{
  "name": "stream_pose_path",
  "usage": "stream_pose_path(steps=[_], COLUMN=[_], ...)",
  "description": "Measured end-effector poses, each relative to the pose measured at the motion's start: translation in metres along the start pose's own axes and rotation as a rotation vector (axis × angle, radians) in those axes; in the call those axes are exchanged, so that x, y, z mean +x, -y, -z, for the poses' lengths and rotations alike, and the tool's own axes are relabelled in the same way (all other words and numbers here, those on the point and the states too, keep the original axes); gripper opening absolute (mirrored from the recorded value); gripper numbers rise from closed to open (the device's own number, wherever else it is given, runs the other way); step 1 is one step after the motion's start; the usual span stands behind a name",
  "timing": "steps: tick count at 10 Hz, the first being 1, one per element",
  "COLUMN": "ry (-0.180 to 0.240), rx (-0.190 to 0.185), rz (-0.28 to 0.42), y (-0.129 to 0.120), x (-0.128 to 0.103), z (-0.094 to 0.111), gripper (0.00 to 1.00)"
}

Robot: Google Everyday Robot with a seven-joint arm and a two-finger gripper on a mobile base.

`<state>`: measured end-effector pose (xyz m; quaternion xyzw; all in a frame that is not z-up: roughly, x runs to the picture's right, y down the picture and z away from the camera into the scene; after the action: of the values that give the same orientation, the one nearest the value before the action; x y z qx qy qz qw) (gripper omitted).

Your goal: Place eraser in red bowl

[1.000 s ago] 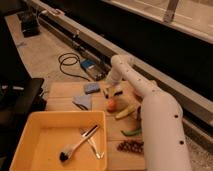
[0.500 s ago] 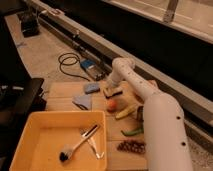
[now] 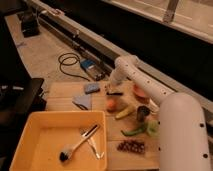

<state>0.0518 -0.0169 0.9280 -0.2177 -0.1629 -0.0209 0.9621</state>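
Camera view — pincer (image 3: 114,89) pinching eraser (image 3: 115,93), shifted slightly right since earlier, nearer red bowl (image 3: 139,94)

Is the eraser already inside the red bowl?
No, the eraser is down at the gripper over the wooden table, beside the red bowl and not in it.

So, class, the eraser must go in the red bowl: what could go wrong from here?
The gripper is down at the eraser, and the blue sponge lies nearby, so a sloppy grasp could bump the sponge. The red bowl is partly hidden behind the arm, so the drop might miss it. The orange fruit sits just in front and could get knocked.
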Motion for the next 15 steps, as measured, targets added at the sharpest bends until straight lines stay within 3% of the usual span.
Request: stream_pose_path(steps=[3,5,7,10,13,15], ry=[-0.072,-0.135,-0.192,-0.242,-0.255,-0.255], rx=[0.111,0.175,0.200,0.181,0.113,0.068], rz=[-0.024,-0.060,-0.112,-0.201,-0.286,-0.340], y=[0.018,0.028,0.030,0.023,0.011,0.003], x=[0.008,0.034,0.070,0.113,0.139,0.155], z=[0.065,0.108,0.129,0.126,0.089,0.072], gripper=[0.00,0.00,0.00,0.00,0.01,0.18])
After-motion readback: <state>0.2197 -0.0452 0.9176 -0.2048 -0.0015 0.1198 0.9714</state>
